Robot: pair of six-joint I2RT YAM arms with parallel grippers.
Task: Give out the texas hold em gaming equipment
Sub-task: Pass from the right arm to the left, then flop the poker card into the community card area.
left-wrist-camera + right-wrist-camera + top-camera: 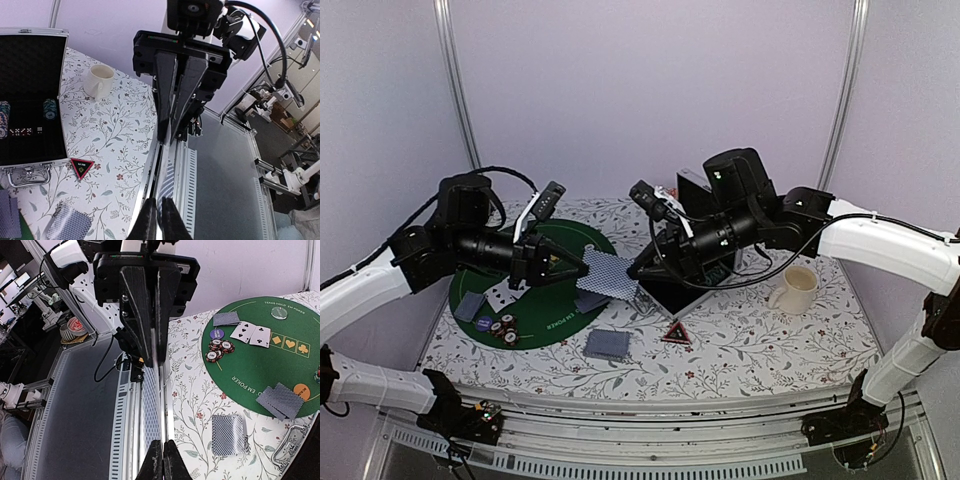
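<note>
White walls and a flowered tablecloth (pixel 760 340) frame the table, and the only writing we can read is on the round green mat (pixel 570 240), where the right wrist view shows "TEXAS HOLD'EM POKER" along the far rim and "EM POKER" nearer, beside yellow boxes with a diamond, a heart and a club. The red and black triangle (pixel 675 333) carries small print we cannot make out. Both arms reach inward from the sides, their forearms roughly level above the table, and meet nose to nose over the mat's right edge. The left gripper (pixel 582 270) points right and the right gripper (pixel 632 270) points left and slightly down. Between them hangs a single card (pixel 608 272), its grey-blue back toward the top camera. Each wrist view shows its own fingers pressed together on an edge of this card, so both grippers pinch it from opposite sides, clear of the cloth. Below and to the left, poker chips (pixel 503 328) sit in a small cluster on the mat, with two face-up cards (pixel 252 334) just beyond them. A deck (pixel 607 345) lies face down on the cloth near the mat's front edge, and the orange button (pixel 301 391) rests on the mat. An open case (pixel 30 100) stands behind the right gripper, with a mug (pixel 798 290) to its right.
</note>
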